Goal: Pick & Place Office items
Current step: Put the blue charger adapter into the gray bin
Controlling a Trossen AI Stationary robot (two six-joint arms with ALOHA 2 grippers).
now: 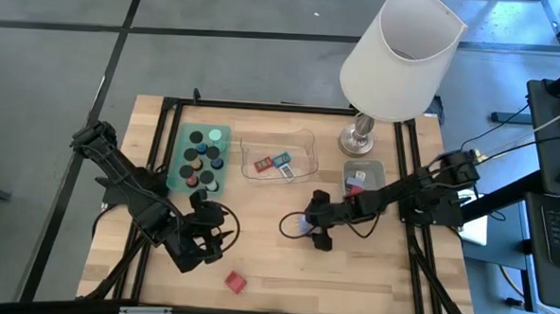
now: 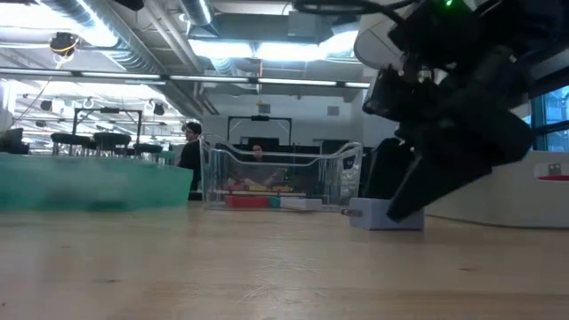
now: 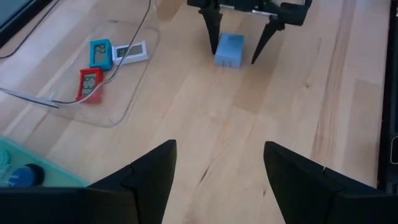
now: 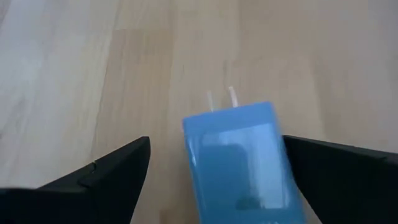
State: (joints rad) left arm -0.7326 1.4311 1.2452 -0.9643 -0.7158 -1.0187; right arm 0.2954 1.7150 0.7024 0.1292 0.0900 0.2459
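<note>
A light-blue block [image 4: 239,158] with two metal prongs lies flat on the wooden table. My right gripper [image 4: 216,140] is open over it, slanting down, with one finger on either side of the block [image 3: 229,50]; I see no touch. A red block [image 1: 235,282] lies near the table's front edge. My left gripper [image 3: 217,146] hovers open over bare wood, left of the right gripper [image 1: 307,229], with nothing between its fingers. Black cylinders with coloured tops sit in the green tray [image 1: 177,162]. Small labelled rectangles lie in the clear tray [image 1: 304,139].
A grey tray [image 1: 376,167] with a few small items stands right of the clear tray. A big white-shaded lamp [image 1: 398,58] stands at the far right. Black frame rails [image 1: 263,106] run along the table's edges. Bare wood lies between the two grippers and the front edge.
</note>
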